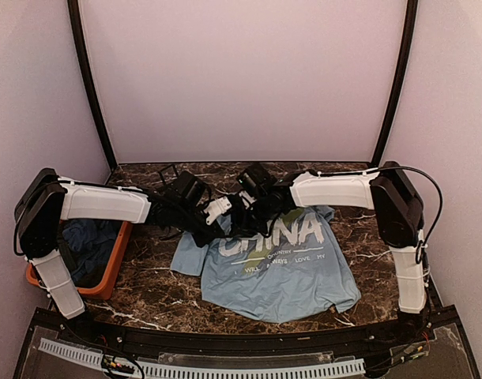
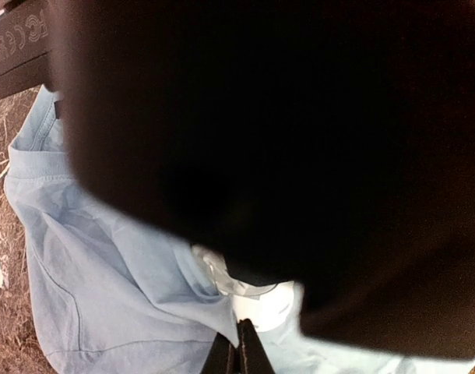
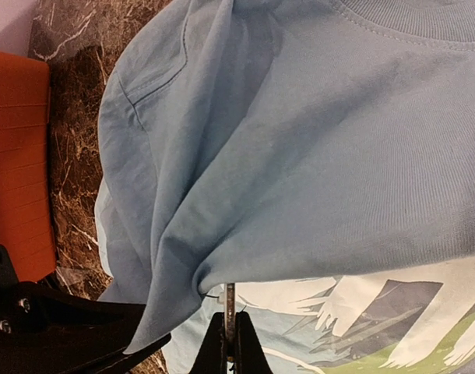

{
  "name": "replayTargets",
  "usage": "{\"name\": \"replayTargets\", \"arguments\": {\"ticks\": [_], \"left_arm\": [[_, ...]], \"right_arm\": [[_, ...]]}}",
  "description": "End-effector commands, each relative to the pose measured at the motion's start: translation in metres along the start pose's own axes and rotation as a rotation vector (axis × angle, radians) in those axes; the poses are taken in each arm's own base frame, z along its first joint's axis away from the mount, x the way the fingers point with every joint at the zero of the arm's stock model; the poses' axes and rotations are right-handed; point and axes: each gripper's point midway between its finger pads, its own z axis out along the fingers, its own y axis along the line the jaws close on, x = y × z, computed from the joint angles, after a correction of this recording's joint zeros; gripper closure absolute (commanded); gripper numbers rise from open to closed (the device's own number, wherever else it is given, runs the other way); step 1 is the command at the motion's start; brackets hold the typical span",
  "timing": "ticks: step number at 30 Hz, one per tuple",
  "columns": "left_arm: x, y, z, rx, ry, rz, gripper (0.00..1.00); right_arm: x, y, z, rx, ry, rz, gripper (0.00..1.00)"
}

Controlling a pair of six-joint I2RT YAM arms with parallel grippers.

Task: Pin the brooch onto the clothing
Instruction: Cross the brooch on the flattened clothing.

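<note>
The right gripper (image 3: pixel 226 339) clenches a thin grey sliver (image 3: pixel 230 300) — tucked under a raised fold of the T-shirt (image 3: pixel 315 156). The left gripper (image 2: pixel 237 352) is clenched too, its catch unclear.

Overhead cam: high, near side, tilted down-forward. Both wrist cams: very close, steeply down, sharing light blue T-shirt (image 3: pixel 339 140).

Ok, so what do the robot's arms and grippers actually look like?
The left arm and right arm both have white moulded shells over their long links and boxy black housings at the joints. A thin black cable loops outside the right arm's elbow. The left gripper and right gripper each end in narrow black fingers.
</note>
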Motion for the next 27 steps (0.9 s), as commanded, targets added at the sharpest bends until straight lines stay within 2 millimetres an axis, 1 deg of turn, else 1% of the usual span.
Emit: {"name": "replayTargets", "arguments": {"ticks": [1, 4, 8, 20, 27], "left_arm": [[-0.003, 0.000, -0.005, -0.008, 0.007, 0.021, 0.97], [-0.002, 0.001, -0.006, -0.012, 0.011, 0.025, 0.97], [-0.003, 0.001, -0.006, -0.013, 0.011, 0.025, 0.97], [-0.005, 0.001, -0.007, -0.012, 0.004, 0.024, 0.97], [-0.005, 0.002, -0.008, -0.018, 0.004, 0.021, 0.98]], "right_arm": [[0.005, 0.012, -0.018, -0.013, -0.006, -0.064, 1.00], [0.004, 0.012, -0.022, -0.004, -0.017, -0.085, 1.00], [0.004, 0.014, -0.023, -0.008, -0.011, -0.115, 1.00], [0.015, 0.029, -0.013, -0.022, 0.016, -0.193, 1.00], [0.019, 0.040, -0.012, -0.055, 0.021, -0.244, 1.00]]}}
